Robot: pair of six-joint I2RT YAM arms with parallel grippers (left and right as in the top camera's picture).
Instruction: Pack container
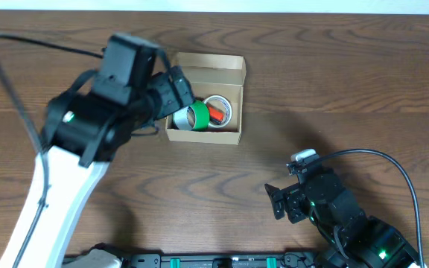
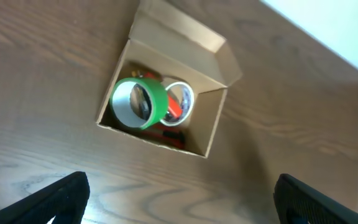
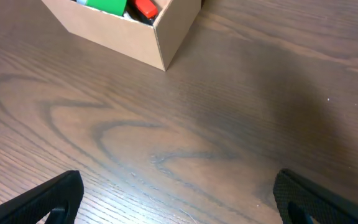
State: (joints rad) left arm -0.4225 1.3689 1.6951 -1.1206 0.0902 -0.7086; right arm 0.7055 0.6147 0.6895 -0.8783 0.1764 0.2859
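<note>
Box (image 1: 203,135) sits open, far centre of table (image 1: 334,89). Overhead: the left arm covers its left edge. Left wrist view looks straight in and shows a green roll (image 2: 159,99) tilted beside a white roll (image 2: 190,102), with something red (image 2: 174,111) between them. Left gripper (image 2: 179,205) is spread wide and empty. Right gripper (image 3: 176,202) is also wide and empty, near right; its view catches only a box corner.

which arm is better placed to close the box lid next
Left, probably. The left gripper is open high above the box and its lid flap, looking straight into it. The right gripper, also open, sits far off over bare table.
</note>
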